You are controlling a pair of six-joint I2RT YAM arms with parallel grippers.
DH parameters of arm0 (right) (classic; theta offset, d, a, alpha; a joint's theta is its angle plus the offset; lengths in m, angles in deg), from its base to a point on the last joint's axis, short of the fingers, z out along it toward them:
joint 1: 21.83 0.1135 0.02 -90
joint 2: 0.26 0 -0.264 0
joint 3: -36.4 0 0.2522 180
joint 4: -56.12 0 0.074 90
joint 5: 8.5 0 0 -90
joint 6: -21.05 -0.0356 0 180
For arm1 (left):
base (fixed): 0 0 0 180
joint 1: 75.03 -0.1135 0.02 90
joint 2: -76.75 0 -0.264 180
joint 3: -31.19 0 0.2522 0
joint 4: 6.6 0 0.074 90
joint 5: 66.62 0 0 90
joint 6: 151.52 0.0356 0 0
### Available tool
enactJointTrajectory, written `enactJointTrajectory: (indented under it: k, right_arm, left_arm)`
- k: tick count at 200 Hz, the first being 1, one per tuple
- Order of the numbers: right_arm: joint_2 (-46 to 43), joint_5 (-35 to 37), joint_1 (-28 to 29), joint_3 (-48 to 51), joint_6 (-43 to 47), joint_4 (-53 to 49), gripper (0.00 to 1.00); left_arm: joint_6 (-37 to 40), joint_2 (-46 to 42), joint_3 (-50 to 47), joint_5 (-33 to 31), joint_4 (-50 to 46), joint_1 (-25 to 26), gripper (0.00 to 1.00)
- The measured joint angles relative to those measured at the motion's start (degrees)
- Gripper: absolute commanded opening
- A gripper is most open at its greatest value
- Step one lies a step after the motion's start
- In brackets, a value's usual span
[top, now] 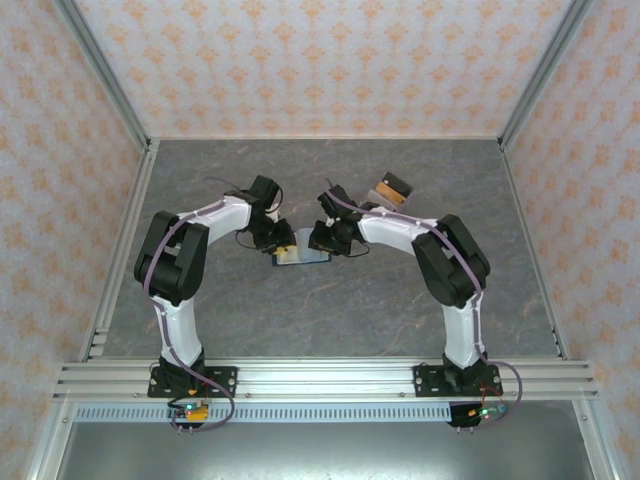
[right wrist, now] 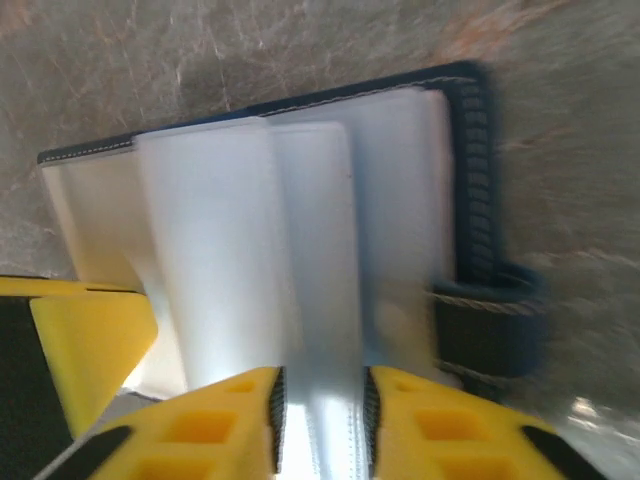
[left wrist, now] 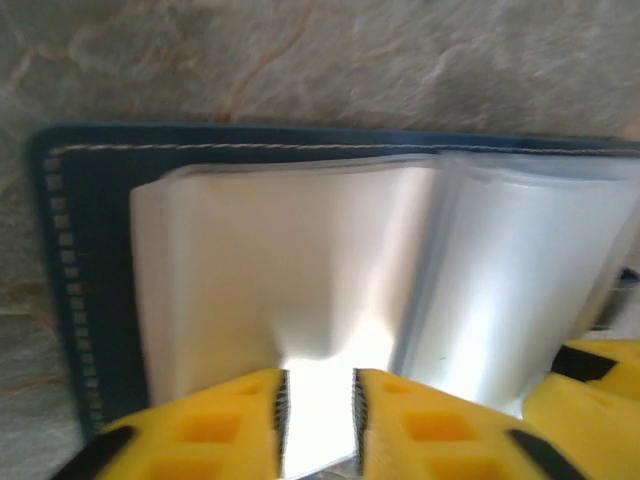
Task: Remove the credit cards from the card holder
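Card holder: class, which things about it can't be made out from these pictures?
- Top view: card holder tiny, ends under left gripper and right gripper.
- Left wrist: sleeves blurred, glaring; contents unclear.
- Right wrist: motion blur; sleeves cut off by bottom edge.

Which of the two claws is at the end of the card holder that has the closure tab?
The right claw: the dark closure tab sticks out of the card holder beside its fingers. The left claw is at the plain stitched end.
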Motion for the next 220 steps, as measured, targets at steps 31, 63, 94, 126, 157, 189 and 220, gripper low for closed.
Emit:
enactJointTrajectory:
  k: [31,63,94,126,157,189,220]
  right_arm:
    - [-11.2,9.1,-0.3,3.5,2.0,0.0,0.55]
    - [-23.4,24.1,-2.9,6.0,4.8,-0.2,0.74]
    - [-30.4,38.6,-7.8,9.8,8.4,0.6,0.90]
    - [-33.1,49.7,-13.1,18.3,13.9,6.6,0.99]
    - [-33.2,55.0,-20.6,26.0,16.9,12.8,0.99]
    - [-34.1,57.5,-24.8,34.6,22.1,23.2,0.99]
    - [-33.9,57.0,-26.3,40.2,26.6,31.0,0.99]
  left_arm:
    - [0.6,-4.1,3.0,-1.1,-2.1,-1.2,0.48]
    - [2.6,-13.2,4.7,-6.1,-3.4,-4.9,0.75]
    - [5.1,-22.5,1.6,-14.7,-1.7,-9.1,0.99]
    - [7.5,-31.1,-10.3,-26.1,4.6,-11.1,1.00]
    - [8.8,-33.6,-20.0,-35.7,11.1,-12.5,1.00]
    - [9.6,-36.5,-27.4,-44.9,18.3,-12.8,1.00]
    - [12.3,-40.6,-35.0,-50.3,27.3,-13.3,1.00]
